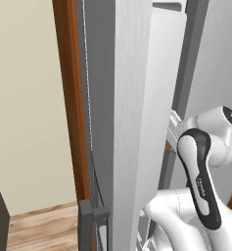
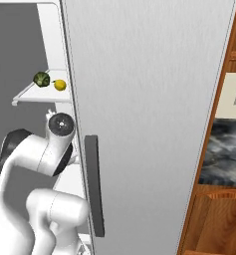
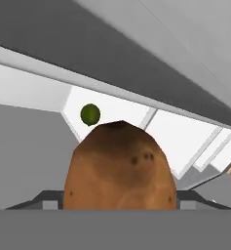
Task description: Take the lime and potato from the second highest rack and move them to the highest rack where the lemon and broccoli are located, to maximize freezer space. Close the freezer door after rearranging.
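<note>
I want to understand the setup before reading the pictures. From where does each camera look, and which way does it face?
Left base view: behind the arm's left, looking forward along the freezer door edge; white arm at lower right.
Right base view: behind the arm's right, facing the plain silver door; arm at lower left; broccoli and lemon on a rack.
Hand view: along the pincer, potato close, lime beyond.
Both base views share the arm.

From my remote station I count one potato (image 3: 119,168), close before the hand camera, and one lime (image 3: 90,114) beyond it on a white rack. On the highest rack (image 2: 27,97) I count one broccoli (image 2: 41,78) and one lemon (image 2: 60,85), side by side. That makes four pieces of produce, one of each kind. I count two plain silver doors (image 2: 149,114) and two dark handles (image 2: 94,184).
</note>
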